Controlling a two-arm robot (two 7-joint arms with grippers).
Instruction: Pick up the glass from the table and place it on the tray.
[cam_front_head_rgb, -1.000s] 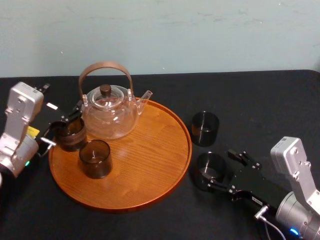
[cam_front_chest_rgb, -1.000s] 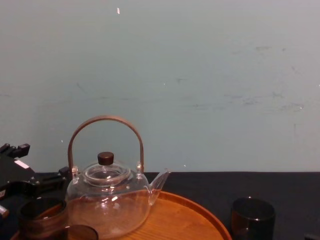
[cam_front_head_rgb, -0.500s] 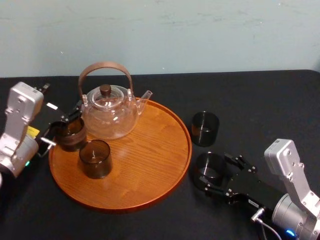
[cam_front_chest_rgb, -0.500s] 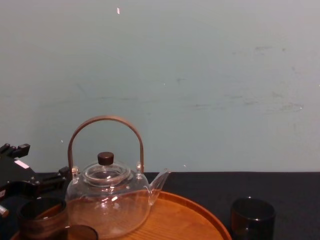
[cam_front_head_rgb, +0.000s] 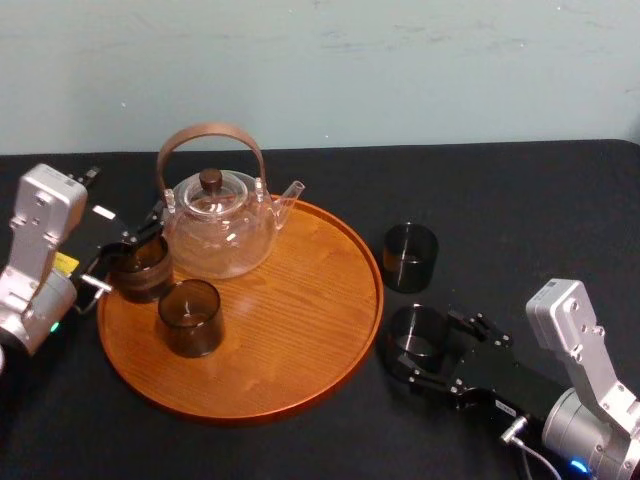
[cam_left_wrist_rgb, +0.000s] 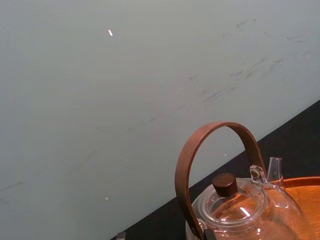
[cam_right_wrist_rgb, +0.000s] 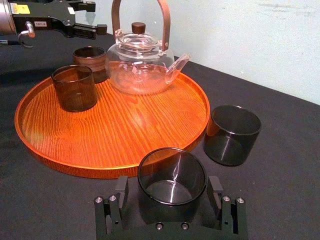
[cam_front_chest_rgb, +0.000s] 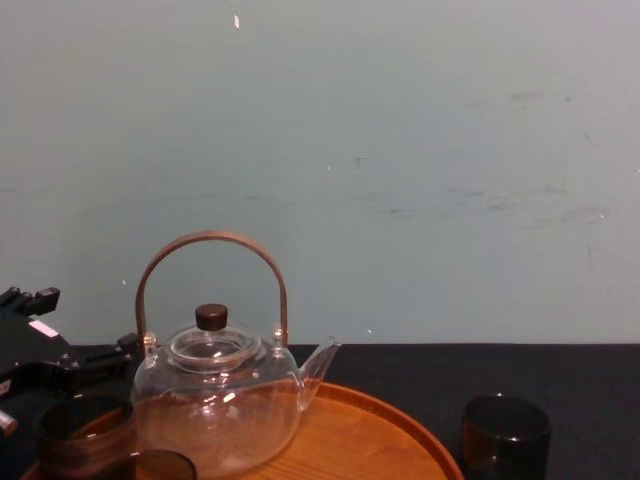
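Black R fingers (cam_right_wrist_rgb: 121, 191): apart, straddling glass (cam_right_wrist_rgb: 172, 175), not clamped.
R gripper (cam_right_wrist_rgb: 168, 184): crept further round it since last look; you close next.
glass: on table (cam_front_head_rgb: 520, 200), just beside tray (cam_front_head_rgb: 300, 335).
L gripper (cam_front_head_rgb: 130, 242): idle at tray's left rim, parted.

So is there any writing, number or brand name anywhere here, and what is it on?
Yellow sticker on the left gripper: print too small to read.
White label on the same gripper: a short code, looks like 161-6.
Teapot, glasses, tray: no writing to be seen.
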